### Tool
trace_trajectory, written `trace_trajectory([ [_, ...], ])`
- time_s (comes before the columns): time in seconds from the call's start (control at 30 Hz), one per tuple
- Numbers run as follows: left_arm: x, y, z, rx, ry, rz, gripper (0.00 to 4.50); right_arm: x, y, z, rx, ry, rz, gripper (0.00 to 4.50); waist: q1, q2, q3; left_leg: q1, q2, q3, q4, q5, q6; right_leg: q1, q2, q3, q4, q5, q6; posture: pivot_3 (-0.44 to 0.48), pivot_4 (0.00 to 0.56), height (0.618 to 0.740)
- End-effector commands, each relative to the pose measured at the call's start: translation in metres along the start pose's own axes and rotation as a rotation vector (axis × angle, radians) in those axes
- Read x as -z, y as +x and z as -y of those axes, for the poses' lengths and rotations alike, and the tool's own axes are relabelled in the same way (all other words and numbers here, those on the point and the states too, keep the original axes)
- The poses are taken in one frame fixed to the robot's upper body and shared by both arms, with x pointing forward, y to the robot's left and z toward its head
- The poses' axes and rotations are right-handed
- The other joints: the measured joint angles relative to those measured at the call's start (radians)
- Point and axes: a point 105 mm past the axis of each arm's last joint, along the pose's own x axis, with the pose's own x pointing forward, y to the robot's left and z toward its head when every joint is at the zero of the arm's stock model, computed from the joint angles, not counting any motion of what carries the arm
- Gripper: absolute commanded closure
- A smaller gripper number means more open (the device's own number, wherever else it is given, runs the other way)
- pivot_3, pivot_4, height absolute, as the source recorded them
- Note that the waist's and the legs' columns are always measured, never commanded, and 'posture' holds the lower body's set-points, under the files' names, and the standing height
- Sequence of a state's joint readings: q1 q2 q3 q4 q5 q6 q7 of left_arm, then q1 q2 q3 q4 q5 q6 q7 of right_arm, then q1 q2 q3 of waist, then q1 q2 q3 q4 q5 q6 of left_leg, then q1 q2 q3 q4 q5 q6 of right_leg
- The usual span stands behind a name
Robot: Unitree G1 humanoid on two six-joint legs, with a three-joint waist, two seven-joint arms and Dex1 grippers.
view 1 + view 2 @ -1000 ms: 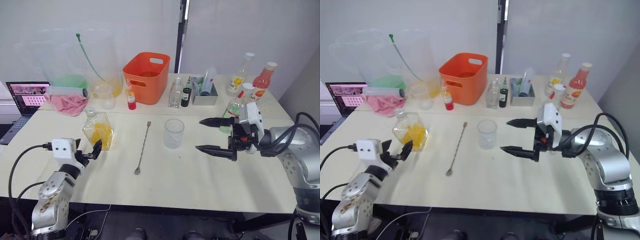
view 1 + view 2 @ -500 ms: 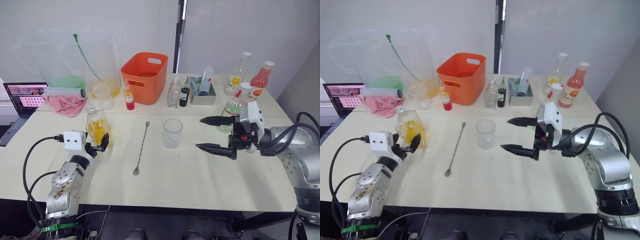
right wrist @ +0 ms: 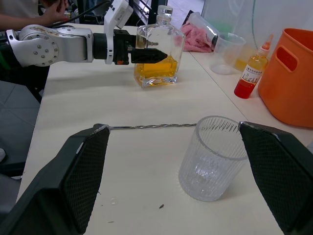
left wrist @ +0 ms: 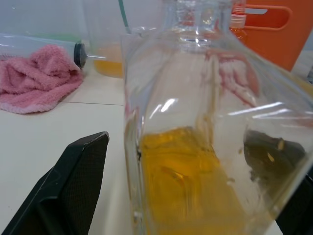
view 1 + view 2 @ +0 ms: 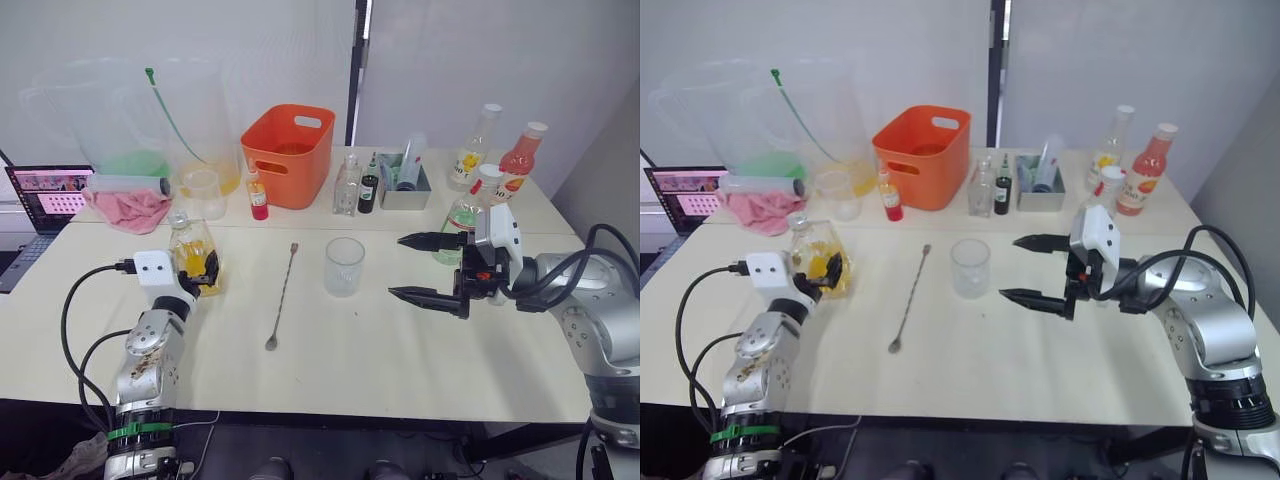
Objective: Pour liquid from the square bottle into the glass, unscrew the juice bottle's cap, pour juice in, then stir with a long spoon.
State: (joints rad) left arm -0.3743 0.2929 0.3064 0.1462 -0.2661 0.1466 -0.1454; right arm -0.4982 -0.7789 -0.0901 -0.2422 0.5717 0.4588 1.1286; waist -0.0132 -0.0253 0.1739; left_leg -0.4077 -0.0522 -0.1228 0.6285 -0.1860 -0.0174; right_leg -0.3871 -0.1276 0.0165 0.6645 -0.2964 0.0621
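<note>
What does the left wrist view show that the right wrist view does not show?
The left wrist view alone shows the end effector's fingers straddling the square bottle, one seen through the glass. The right wrist view alone shows the glass, the long spoon and the left end effector from outside. Both show the bottle's liquid, the pink cloth and the orange basket.

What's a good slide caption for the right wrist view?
Open right gripper facing the glass; left gripper around the square bottle.
</note>
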Motion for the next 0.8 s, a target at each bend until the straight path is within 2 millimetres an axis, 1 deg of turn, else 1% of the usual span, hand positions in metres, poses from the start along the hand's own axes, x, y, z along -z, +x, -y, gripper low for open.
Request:
trace_trajectory([
  [0.03, -0.017, 0.008, -0.006, -0.039, 0.033, 0.066, 0.26, -0.011, 0.0, 0.002, 0.008, -0.05, 0.024, 0.01, 0.0, 0.0, 0.0, 0.0, 0.0, 0.0, 0.0, 0.0, 0.0, 0.0, 0.0, 0.0, 0.0, 0.0, 0.0, 0.0, 0.15, 0.74],
  [0.1, -0.017, 0.01, -0.003, -0.02, 0.032, 0.075, 0.81, -0.011, 0.001, 0.002, 0.01, -0.049, 0.025, 0.0, -0.002, 0.0, 0.0, 0.0, 0.0, 0.0, 0.0, 0.0, 0.0, 0.0, 0.0, 0.0, 0.0, 0.0, 0.001, 0.0, 0.15, 0.74],
  [0.13, -0.019, 0.011, -0.001, -0.012, 0.027, 0.084, 1.19, -0.011, 0.001, 0.002, 0.012, -0.047, 0.025, 0.0, -0.002, 0.0, 0.0, 0.0, 0.0, 0.0, 0.0, 0.0, 0.0, 0.0, 0.0, 0.0, 0.0, 0.0, 0.001, 0.0, 0.15, 0.74],
  [0.2, -0.02, 0.012, 0.0, -0.002, 0.026, 0.089, 1.7, -0.009, 0.001, 0.002, 0.014, -0.045, 0.024, 0.0, -0.002, 0.0, 0.0, 0.0, 0.0, 0.0, 0.0, 0.0, 0.0, 0.0, 0.0, 0.0, 0.0, 0.0, 0.001, 0.0, 0.15, 0.74],
  [0.37, -0.026, 0.008, -0.005, 0.015, 0.032, 0.106, 1.69, -0.008, 0.003, 0.002, 0.013, -0.042, 0.025, 0.0, -0.001, -0.001, 0.0, -0.001, -0.001, 0.0, 0.001, 0.0, 0.0, 0.0, 0.0, 0.0, 0.0, 0.001, 0.001, 0.0, 0.15, 0.74],
  [0.53, -0.043, 0.002, -0.004, 0.076, -0.01, 0.166, 1.69, -0.009, 0.003, 0.001, 0.01, -0.038, 0.029, 0.0, -0.003, -0.002, 0.001, -0.001, 0.0, 0.0, 0.0, 0.0, 0.0, -0.001, 0.0, 0.0, 0.0, 0.001, 0.001, 0.0, 0.15, 0.74],
  [0.57, -0.054, -0.001, 0.001, 0.127, -0.005, 0.196, 1.69, -0.009, 0.003, 0.001, 0.008, -0.034, 0.029, 0.0, -0.002, -0.002, 0.001, -0.001, 0.0, -0.001, 0.0, 0.0, 0.0, -0.001, 0.0, 0.0, 0.0, 0.001, 0.001, 0.0, 0.15, 0.74],
  [0.6, -0.071, -0.008, 0.012, 0.225, 0.024, 0.233, 1.69, -0.008, 0.002, 0.002, 0.008, -0.031, 0.027, 0.0, -0.003, -0.003, 0.002, -0.001, -0.001, -0.001, 0.0, 0.0, 0.0, -0.001, 0.0, 0.0, 0.0, 0.001, 0.001, 0.0, 0.15, 0.74],
  [0.63, -0.083, -0.015, 0.028, 0.342, 0.033, 0.246, 1.69, -0.008, 0.002, 0.003, 0.014, -0.022, 0.022, 0.0, -0.005, -0.007, 0.004, -0.002, 0.0, -0.001, 0.0, 0.0, 0.0, -0.002, 0.0, 0.0, 0.0, 0.001, 0.001, 0.0, 0.15, 0.74],
  [0.67, -0.089, -0.021, 0.039, 0.425, 0.038, 0.247, 1.69, -0.007, 0.001, 0.003, 0.019, -0.016, 0.019, 0.0, -0.005, -0.009, 0.005, -0.003, 0.0, -0.001, 0.0, 0.0, 0.0, -0.003, 0.0, 0.0, 0.0, 0.001, 0.0, 0.0, 0.15, 0.74],
  [0.7, -0.091, -0.028, 0.049, 0.501, 0.058, 0.233, 1.69, -0.007, 0.001, 0.004, 0.025, -0.01, 0.018, 0.0, -0.004, -0.01, 0.006, -0.005, 0.0, -0.002, 0.001, 0.0, 0.0, -0.004, 0.0, 0.0, 0.0, 0.001, 0.0, 0.0, 0.15, 0.74],
  [0.8, -0.083, -0.046, 0.067, 0.681, 0.134, 0.15, 1.69, -0.005, -0.001, 0.004, 0.025, -0.003, 0.013, 0.0, 0.004, -0.01, 0.006, -0.008, -0.002, -0.004, 0.003, 0.0, 0.0, -0.005, 0.0, 0.0, 0.0, 0.002, 0.001, 0.0, 0.15, 0.74],
])
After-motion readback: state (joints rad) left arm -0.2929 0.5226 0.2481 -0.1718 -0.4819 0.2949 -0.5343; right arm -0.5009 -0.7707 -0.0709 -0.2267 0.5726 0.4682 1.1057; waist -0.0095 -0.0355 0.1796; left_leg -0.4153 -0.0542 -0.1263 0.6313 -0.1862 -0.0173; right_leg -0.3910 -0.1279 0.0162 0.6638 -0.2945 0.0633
